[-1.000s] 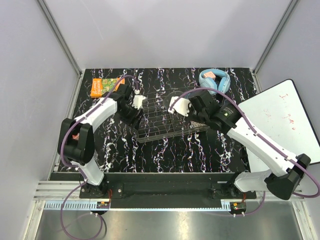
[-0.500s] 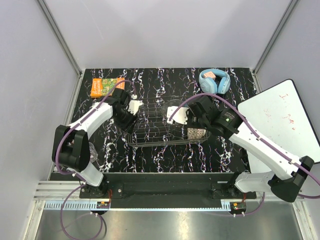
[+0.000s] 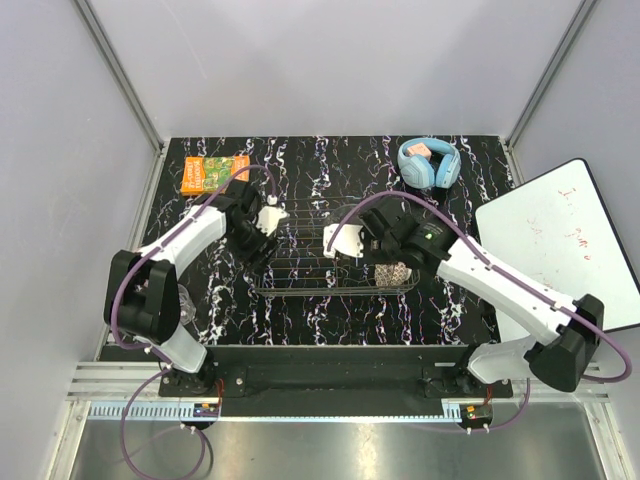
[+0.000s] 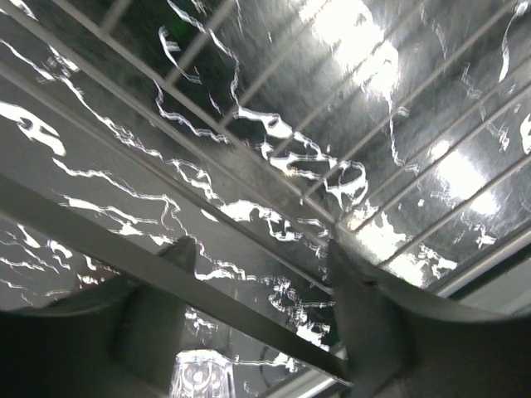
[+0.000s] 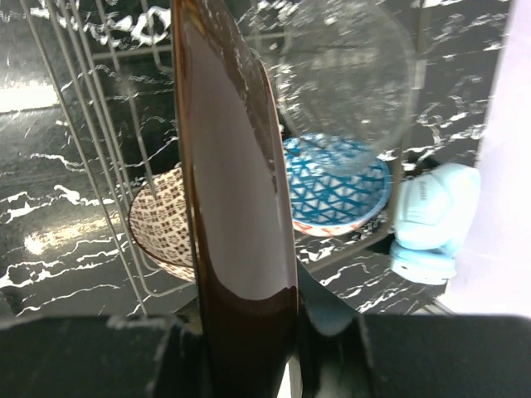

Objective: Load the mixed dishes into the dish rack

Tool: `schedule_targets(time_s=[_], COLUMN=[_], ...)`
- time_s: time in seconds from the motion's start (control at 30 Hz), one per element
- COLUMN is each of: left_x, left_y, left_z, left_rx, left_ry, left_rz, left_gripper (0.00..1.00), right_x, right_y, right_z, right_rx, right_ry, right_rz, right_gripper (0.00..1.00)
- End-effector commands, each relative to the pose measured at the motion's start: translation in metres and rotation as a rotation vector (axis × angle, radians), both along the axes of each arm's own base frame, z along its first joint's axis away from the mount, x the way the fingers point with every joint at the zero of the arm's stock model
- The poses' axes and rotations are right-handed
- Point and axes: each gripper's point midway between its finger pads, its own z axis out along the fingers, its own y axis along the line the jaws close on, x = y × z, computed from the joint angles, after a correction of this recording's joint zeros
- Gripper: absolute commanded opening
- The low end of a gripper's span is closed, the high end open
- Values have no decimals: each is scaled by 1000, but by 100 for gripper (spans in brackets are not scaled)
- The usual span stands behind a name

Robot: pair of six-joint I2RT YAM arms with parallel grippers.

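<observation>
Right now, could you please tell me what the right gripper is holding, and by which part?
The right gripper holds the glossy dark brown plate, pinched at its rim, with the plate standing on edge between the fingers.

right end effector (image 3: 336, 243): shifted left, nearer | dish rack (image 3: 300, 276): slid nearer, leftward

black white-veined table (image 3: 320, 310): dark wire dish rack (image 3: 310, 270) near middle; orange-green book (image 3: 213, 172) flat at far left corner; light blue headphones (image 3: 430, 162) far right, well apart from book.
</observation>
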Motion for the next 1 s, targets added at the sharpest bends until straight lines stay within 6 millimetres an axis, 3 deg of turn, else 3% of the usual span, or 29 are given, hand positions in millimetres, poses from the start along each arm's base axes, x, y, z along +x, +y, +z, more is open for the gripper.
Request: schedule_targets(time_s=[0.0,0.1,0.27,0.77,0.97], left_x=[-5,0,1,-3,-4], left_y=[15,19,20,24,21], left_z=[14,27,43,29,28], left_rx=[55,71,53,17,0], left_ry=[-33,-75,-124,-88,-81], left_rz=[-31,-25,-13,10,16], left_gripper=[81,99,99,99,99], right_x=[9,15,26,36,42], right_y=[11,14,18,26,23], right_z=[-4,-11,-15,11,0], right_rx=[-22,-41,-81,-79,-131], right_ry=[-53,-61,-84,-171,-188], right_rz=[79,83,92,113,114], right_gripper=[0,0,0,0,0])
